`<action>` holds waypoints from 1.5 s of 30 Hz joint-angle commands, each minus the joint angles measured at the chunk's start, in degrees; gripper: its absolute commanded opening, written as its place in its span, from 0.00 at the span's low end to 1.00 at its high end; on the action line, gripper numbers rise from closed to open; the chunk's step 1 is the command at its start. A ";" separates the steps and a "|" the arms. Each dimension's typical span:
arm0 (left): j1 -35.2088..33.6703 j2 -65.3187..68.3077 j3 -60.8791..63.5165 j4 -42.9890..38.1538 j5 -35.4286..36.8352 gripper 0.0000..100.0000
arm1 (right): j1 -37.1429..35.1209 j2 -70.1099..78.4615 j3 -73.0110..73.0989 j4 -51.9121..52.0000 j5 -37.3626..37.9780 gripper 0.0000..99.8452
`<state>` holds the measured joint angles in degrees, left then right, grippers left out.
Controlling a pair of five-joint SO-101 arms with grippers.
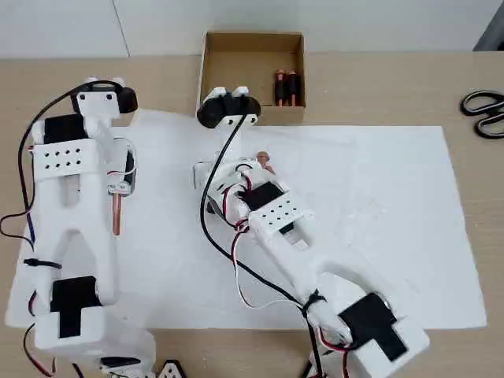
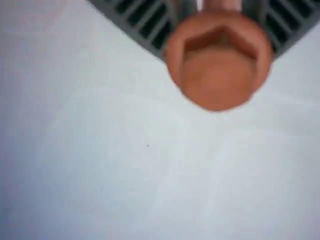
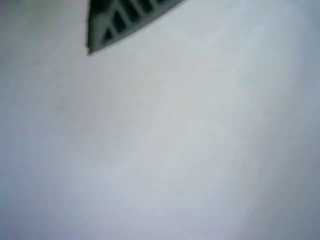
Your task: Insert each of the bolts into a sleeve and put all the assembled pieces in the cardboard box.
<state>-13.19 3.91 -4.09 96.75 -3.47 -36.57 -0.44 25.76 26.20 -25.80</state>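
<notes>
The left gripper [image 1: 118,187] is closed on a bolt [image 1: 116,214] over the white sheet [image 1: 378,220]. The right gripper [image 1: 253,169] is just beside a small copper piece [image 1: 264,158]; whether it is open or closed I cannot tell. Two assembled pieces [image 1: 285,88] lie in the box [image 1: 211,47].

A copper-coloured piece [image 2: 217,65] is seen end-on and close, round, with a shallow dark recess in its face; it is a bolt. The left pincer [image 2: 215,15] shows ribbed grey fingers [image 2: 137,17] on both sides of it. Beyond lies a white sheet [image 2: 125,170], faintly creased, bearing one small dark speck [image 2: 147,145].
</notes>
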 commanded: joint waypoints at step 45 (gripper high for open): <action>0.44 -3.25 -0.13 -1.23 -0.09 0.01 | -2.59 15.16 -11.60 13.05 -8.18 0.21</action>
<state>-13.19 3.91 -4.09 96.57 -3.47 -39.82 14.77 15.91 36.13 -33.89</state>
